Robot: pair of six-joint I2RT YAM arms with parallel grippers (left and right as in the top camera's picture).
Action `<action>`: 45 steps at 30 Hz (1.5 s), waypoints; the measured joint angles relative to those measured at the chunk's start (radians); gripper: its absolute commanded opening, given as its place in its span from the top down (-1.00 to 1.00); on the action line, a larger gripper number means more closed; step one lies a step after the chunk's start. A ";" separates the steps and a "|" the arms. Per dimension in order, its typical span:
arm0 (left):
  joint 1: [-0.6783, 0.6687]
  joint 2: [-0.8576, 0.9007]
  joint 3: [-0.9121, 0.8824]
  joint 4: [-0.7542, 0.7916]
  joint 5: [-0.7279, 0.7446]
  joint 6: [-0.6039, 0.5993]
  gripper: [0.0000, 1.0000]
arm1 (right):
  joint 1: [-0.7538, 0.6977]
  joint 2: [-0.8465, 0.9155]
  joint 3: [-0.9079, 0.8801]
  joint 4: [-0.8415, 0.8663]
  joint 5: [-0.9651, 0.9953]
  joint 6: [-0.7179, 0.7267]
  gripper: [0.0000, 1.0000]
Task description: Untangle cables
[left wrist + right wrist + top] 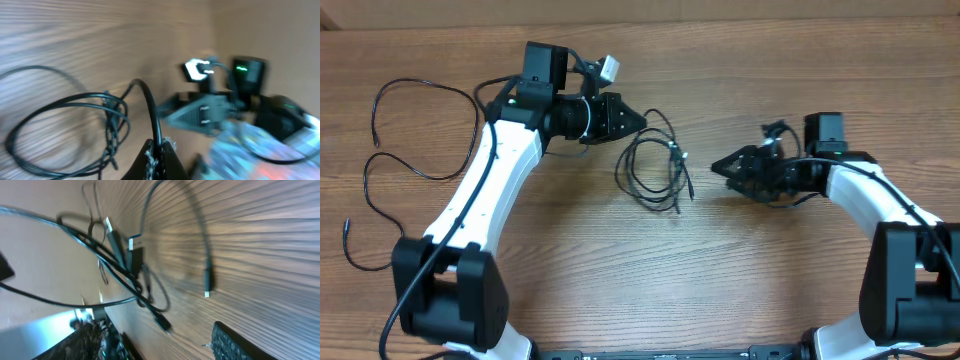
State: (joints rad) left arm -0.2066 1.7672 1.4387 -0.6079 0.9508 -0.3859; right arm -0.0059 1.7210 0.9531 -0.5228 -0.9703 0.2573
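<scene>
A tangle of thin black cables [642,186] hangs in loose loops above mid-table between my grippers. My left gripper [638,122] is shut on one strand at the tangle's upper left. In the left wrist view its jaws [159,151] pinch the cable, which arcs up and over to the loops [65,102]. My right gripper [718,167] is open and empty just right of the tangle. The right wrist view shows its jaws [160,342] apart, with the knotted cables [120,255] and a loose plug end [207,286] ahead. Another thin black cable [382,158] lies apart at the far left.
The wooden table [650,270] has nothing else on it. The left arm's white links [485,190] stretch from the front left, beside the far-left cable. The right arm [880,200] stands at the right edge and also shows in the left wrist view [240,107].
</scene>
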 measured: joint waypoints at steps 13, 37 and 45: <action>0.000 0.016 -0.001 0.091 0.469 -0.009 0.89 | 0.209 0.000 0.000 0.165 0.320 0.290 -0.15; -0.065 0.052 -0.003 -0.125 -0.629 0.005 0.27 | 0.242 0.000 0.000 0.115 0.435 0.362 -0.22; -0.102 0.226 -0.003 -0.040 -0.780 0.008 0.39 | 0.242 0.000 0.000 0.118 0.443 0.367 -0.22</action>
State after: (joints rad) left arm -0.3084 1.9930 1.4357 -0.6483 0.1711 -0.3782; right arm 0.2363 1.7210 0.9531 -0.4046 -0.5278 0.6243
